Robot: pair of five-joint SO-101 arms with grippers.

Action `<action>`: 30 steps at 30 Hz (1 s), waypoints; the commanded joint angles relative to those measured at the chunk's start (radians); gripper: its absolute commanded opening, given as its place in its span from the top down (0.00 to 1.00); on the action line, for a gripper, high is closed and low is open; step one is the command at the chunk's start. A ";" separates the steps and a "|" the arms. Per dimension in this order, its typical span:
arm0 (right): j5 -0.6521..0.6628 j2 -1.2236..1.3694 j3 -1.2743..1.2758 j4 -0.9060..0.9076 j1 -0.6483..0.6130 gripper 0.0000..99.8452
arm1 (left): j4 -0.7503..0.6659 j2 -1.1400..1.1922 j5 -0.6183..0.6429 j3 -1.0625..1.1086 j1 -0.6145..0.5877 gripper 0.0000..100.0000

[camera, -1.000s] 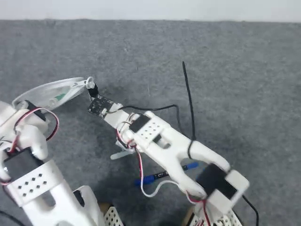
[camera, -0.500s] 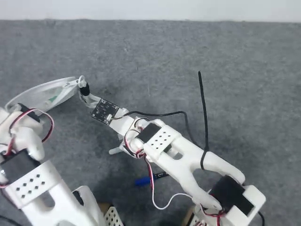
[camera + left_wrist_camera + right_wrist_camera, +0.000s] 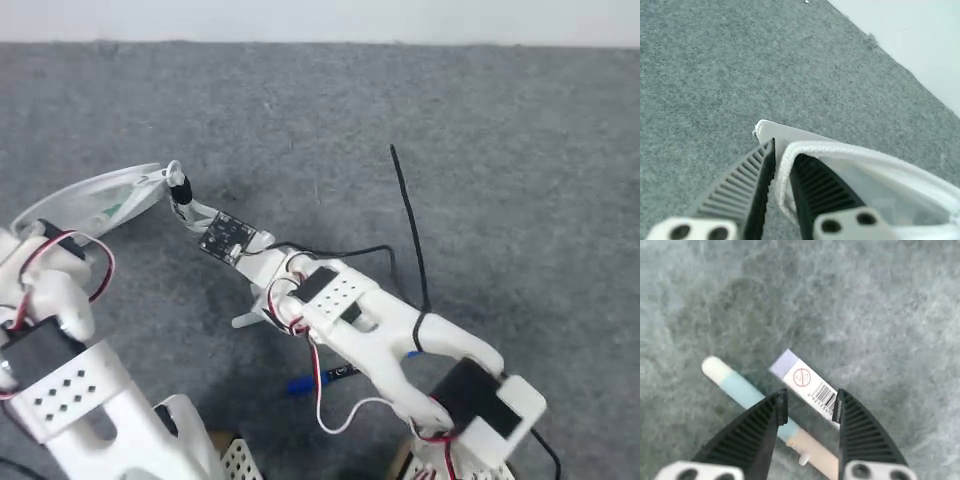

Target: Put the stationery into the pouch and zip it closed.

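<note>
The translucent white pouch (image 3: 90,200) is held up above the left of the grey carpet. My left gripper (image 3: 782,152) is shut on its white zipper edge (image 3: 840,150). My right gripper (image 3: 810,405) hangs open, pointing down at the carpet. Just below its fingertips lie a white eraser (image 3: 807,382) with a barcode label and a white and light-blue pen (image 3: 740,387), side by side. The right arm (image 3: 360,320) stretches from the lower right toward the pouch's mouth. A blue pen (image 3: 322,378) lies under that arm, partly covered.
A short black-tipped white part (image 3: 180,190) sits against the pouch's mouth, beside the right wrist's camera board (image 3: 225,238). A stiff black cable (image 3: 408,220) sticks up from the right arm. Bare carpet (image 3: 480,150) spreads to the back and right.
The right arm's wrist has slid a little toward the near side and its cable has swung. The pouch's mouth has shifted slightly left. The arm now covers more of the blue pen.
</note>
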 commanded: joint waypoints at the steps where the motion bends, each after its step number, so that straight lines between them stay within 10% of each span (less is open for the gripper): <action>1: 0.020 0.028 -0.077 -0.013 0.024 0.84 | -0.041 -0.025 0.012 -0.030 -0.006 0.99; 23: 0.126 0.213 -0.227 0.022 0.099 0.76 | -0.041 -0.025 0.011 -0.030 -0.006 0.99; 30: 0.120 0.185 -0.269 0.105 0.105 0.99 | -0.041 -0.025 0.011 -0.028 -0.006 0.99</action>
